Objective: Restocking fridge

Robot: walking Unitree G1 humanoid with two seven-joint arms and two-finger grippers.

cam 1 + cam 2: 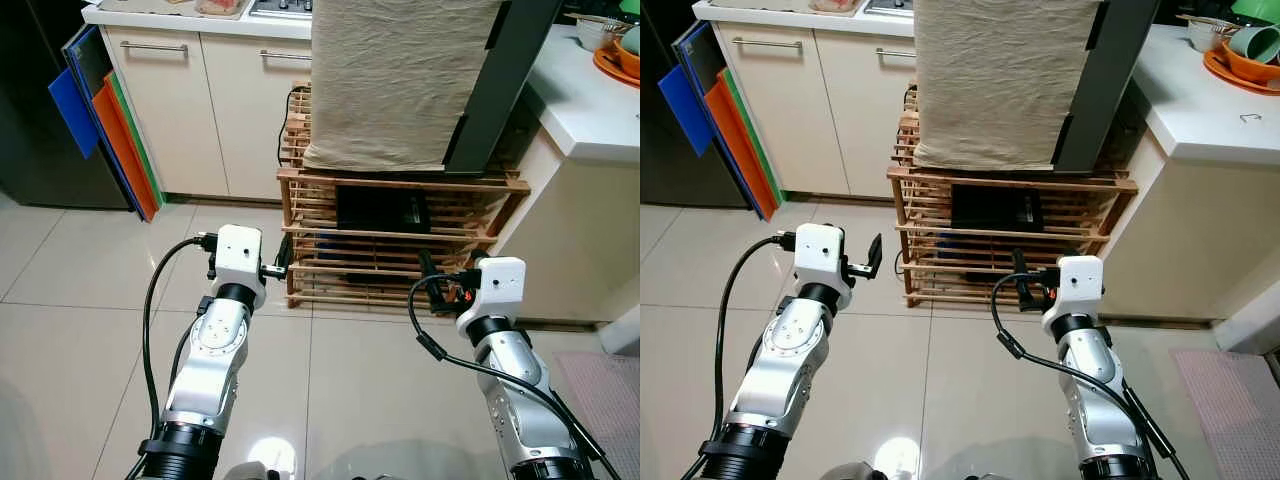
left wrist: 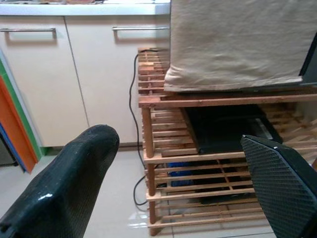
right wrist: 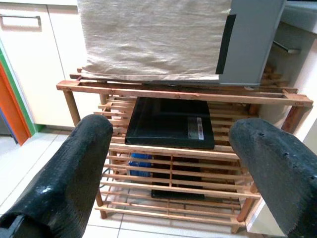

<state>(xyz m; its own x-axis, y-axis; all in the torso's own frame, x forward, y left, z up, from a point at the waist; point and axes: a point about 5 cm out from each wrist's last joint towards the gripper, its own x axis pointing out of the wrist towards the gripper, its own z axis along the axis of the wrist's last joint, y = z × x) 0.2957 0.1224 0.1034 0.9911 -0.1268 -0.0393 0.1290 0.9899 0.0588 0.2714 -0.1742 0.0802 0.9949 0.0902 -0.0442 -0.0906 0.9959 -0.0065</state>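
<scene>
Both arms are held out low over the tiled floor, in front of a wooden slatted rack (image 1: 296, 215). My left gripper (image 1: 283, 262) hangs just short of the rack's left post, open, with nothing between its fingers (image 2: 69, 183). My right gripper (image 1: 428, 265) faces the rack's lower shelves, also open and holding nothing (image 3: 171, 129). On top of the rack stands a grey box-shaped appliance (image 1: 500, 90) draped with a beige cloth (image 1: 395, 80). A dark tall appliance (image 1: 30, 100) stands at the far left edge.
A flat black device (image 1: 383, 210) lies on the rack's middle shelf. White cabinets (image 1: 170, 110) stand behind, with blue, orange and green boards (image 1: 110, 130) leaning beside them. A white counter (image 1: 580, 100) with bowls (image 1: 620, 50) is on the right. A pink mat (image 1: 610, 400) lies at bottom right.
</scene>
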